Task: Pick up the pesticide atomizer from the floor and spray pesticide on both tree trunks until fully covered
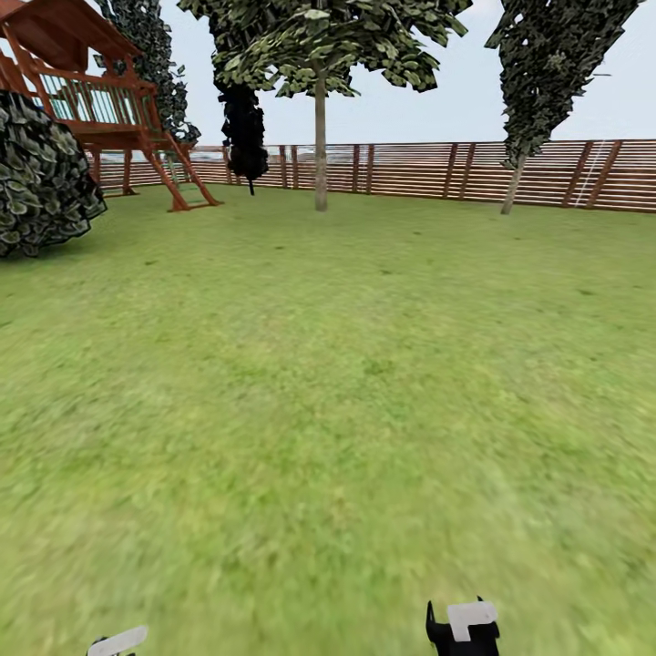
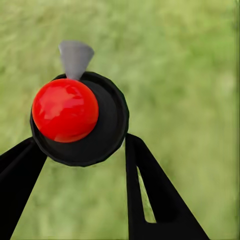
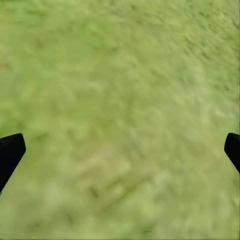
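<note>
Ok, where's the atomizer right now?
The pesticide atomizer is between the left gripper's fingers, seen top-down in the left wrist view, red top up, with lawn beneath it.

Open lawn (image 1: 328,410) ahead; bush (image 1: 41,178) left, tree trunk (image 1: 321,146) far off.

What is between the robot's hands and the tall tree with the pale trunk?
In the head view, just bare green lawn stretches from the right gripper to the pale grey-brown tree trunk by the brown slatted wooden fence.
</note>
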Tool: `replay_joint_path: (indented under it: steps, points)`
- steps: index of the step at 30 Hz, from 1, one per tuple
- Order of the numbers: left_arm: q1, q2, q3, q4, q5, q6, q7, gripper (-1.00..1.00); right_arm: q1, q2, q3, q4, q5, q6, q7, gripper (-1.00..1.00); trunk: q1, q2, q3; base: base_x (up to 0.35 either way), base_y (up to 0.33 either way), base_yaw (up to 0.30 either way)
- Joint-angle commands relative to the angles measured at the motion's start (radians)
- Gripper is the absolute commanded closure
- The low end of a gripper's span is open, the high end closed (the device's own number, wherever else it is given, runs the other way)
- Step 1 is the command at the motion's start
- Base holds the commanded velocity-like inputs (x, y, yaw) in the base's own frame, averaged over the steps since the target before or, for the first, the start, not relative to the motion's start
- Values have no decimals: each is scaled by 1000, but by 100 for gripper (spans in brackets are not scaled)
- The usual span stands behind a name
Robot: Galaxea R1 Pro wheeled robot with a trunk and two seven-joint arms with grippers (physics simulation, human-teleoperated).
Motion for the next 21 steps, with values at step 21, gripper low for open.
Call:
replay_joint_path:
  steps: [21]
  points:
    - [-1, 0, -2, 1, 10, -3, -2, 100, -1, 0, 8, 1, 3, 2, -10, -100, 0, 0, -1, 341, 0, 0]
